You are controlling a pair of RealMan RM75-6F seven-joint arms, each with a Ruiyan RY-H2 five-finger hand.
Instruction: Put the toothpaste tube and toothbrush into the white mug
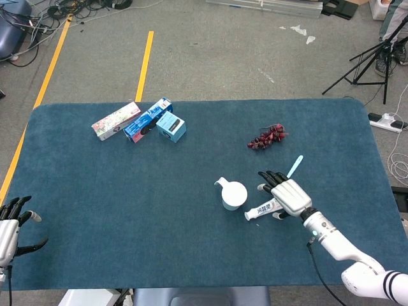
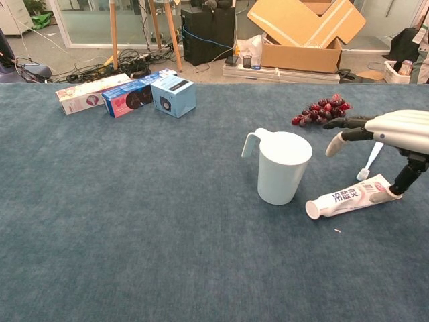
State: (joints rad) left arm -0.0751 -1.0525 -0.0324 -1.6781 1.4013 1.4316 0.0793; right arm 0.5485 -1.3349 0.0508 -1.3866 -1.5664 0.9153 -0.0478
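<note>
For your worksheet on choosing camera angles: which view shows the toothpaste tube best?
The chest view: the toothpaste tube lies side-on beside the white mug, cap and printing visible, with the right hand above it. In the head view the hand covers part of the tube, leaving only its cap end visible.

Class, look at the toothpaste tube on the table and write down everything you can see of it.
The toothpaste tube is white and soft-looking, with dark printed characters and coloured marks along its side. It lies flat on the blue table cloth, its round cap end pointing towards the white mug, close to the mug's base but apart from it. Its flat far end lies beside the head of the toothbrush. The right hand hovers over it, one finger reaching down by its far end.
</note>
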